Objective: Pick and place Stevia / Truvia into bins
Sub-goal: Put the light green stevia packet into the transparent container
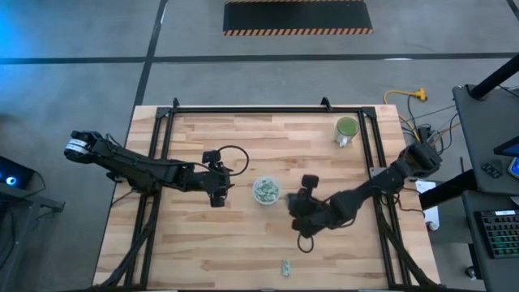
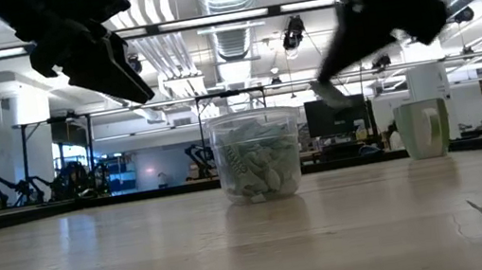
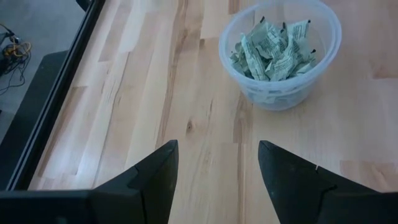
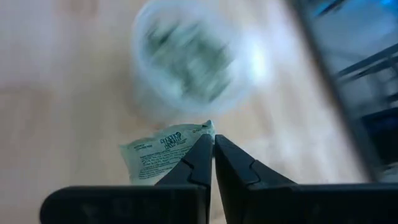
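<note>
While left gripper point(image 3: 217, 180) waits beside clear cup point(image 1: 266, 191), fingers spread, empty, right gripper point(image 4: 213, 163) pinches Stevia packet point(image 4: 158, 157) just short of cup, packets point(image 3: 273, 50) heaped inside; stray packet point(image 1: 285, 266) near table point(image 1: 203, 243) edge.

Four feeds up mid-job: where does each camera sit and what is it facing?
High: overhead, straight down on the table, both arms.
Low: table height, level across at the cup; arms enter from above.
Left wrist: past the open left gripper toward the cup.
Right wrist: past the right gripper, shut on a packet.
All share the cup.
</note>
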Robot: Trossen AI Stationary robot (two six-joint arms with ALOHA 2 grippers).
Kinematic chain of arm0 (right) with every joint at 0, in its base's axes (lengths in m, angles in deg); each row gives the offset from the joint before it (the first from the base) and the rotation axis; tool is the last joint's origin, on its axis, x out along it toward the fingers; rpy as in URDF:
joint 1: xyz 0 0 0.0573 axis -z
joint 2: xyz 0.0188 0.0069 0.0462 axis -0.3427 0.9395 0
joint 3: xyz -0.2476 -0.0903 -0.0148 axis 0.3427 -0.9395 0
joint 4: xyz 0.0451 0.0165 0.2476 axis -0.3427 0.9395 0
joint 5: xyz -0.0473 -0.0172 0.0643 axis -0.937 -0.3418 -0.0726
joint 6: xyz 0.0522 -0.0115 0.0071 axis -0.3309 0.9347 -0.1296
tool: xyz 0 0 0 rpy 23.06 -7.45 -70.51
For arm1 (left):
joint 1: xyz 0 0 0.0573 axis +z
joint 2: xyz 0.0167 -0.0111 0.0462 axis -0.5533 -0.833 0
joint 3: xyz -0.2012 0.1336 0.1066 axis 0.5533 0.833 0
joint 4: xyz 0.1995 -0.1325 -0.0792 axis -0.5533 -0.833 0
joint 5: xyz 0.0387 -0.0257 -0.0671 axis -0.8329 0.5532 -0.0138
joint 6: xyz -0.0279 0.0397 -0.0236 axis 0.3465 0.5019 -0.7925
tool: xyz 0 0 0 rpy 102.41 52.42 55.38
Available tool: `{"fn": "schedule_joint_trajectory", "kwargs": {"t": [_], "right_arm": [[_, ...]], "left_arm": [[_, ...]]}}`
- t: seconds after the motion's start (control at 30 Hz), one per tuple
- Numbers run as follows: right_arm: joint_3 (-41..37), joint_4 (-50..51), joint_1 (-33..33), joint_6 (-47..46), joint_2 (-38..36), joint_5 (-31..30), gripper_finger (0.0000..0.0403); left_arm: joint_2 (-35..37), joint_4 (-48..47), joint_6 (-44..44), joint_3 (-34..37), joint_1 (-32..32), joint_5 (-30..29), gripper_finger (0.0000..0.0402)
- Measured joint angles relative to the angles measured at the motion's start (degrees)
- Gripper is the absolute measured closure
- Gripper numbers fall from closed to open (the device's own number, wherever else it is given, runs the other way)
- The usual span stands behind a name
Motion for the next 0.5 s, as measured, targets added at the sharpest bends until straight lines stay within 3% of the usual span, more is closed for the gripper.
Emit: {"fn": "schedule_joint_trajectory", "kwargs": {"t": [0.1,0.27,0.5], "right_arm": [[2.8,-0.3,2.0,5.7,0.0,-4.7,0.0394],[5.0,-3.7,7.2,12.9,0.0,-5.0,0.0394],[3.2,-13.6,13.7,18.1,0.0,8.0,0.0394]], "left_arm": [[0.0,0.2,0.0,0.0,0.0,0.0,0.0197],[0.0,0.2,0.0,0.0,0.0,0.0,0.0197],[0.0,0.2,0.0,0.0,0.0,0.0,0.0197]]}}
